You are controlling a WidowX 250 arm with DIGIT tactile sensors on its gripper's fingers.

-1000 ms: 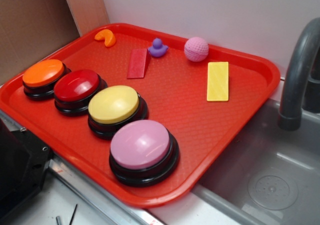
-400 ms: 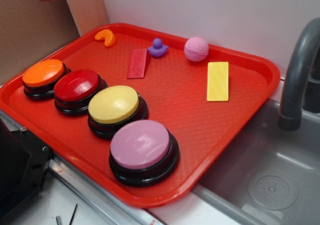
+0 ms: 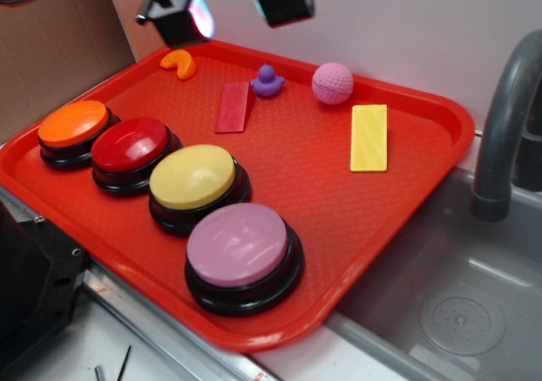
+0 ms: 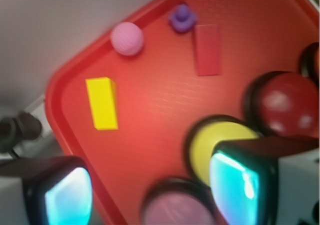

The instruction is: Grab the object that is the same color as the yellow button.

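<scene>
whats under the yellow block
The yellow block lies flat on the bare floor of the red tray, clear of everything else. Whatever sits beneath its footprint is covered.

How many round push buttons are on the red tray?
4, in a diagonal row along the tray's near-left side: the orange button farthest left, then the red button, the yellow button, and the pink button nearest the camera. None seems hidden.
</scene>
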